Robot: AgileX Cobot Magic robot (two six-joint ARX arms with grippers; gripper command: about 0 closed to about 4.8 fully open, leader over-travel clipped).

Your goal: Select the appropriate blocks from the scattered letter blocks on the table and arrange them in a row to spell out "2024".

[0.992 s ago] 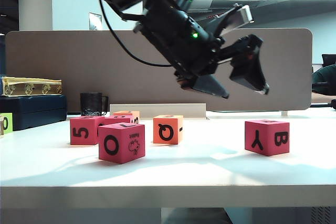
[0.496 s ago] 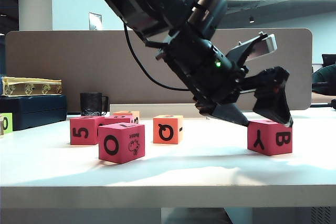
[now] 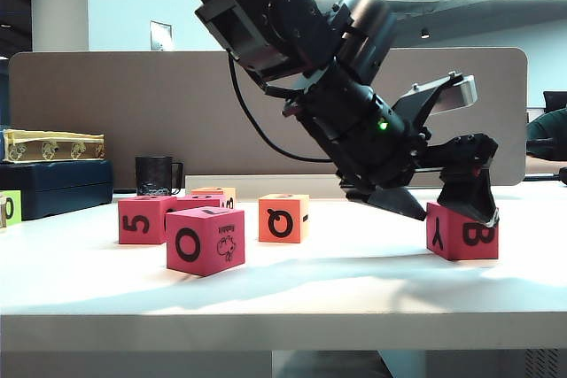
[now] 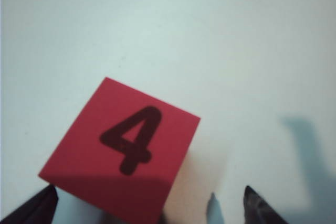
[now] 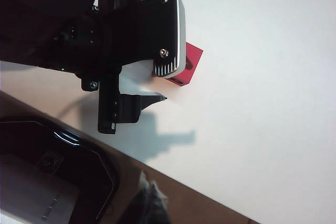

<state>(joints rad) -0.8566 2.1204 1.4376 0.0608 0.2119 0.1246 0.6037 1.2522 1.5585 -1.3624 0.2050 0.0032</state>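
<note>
Left tool (image 3: 447,205) spread wide over the pink-red block with the 4 on top (image 4: 122,148), right tool shut.

On the white surface (image 3: 337,276), nearest us in the exterior view sits a pink-red block marked O (image 3: 205,240), with the 5 block (image 3: 142,219) just behind it to the left and an orange Q block (image 3: 283,218) near the middle; a further orange block (image 3: 214,193) peeks out behind them. To the right, our left tool hangs low with its fingers apart on either side of the Y and B block (image 3: 462,237); from the wrist we see that block's top face reads 4, off-centre between the fingertips. We cannot tell whether the fingers touch it. Our right tool appears only in its own wrist view, shut and empty; we cannot tell how it stands to the table. A dark mug (image 3: 156,175) stands farther back before the partition (image 3: 106,121).
</note>
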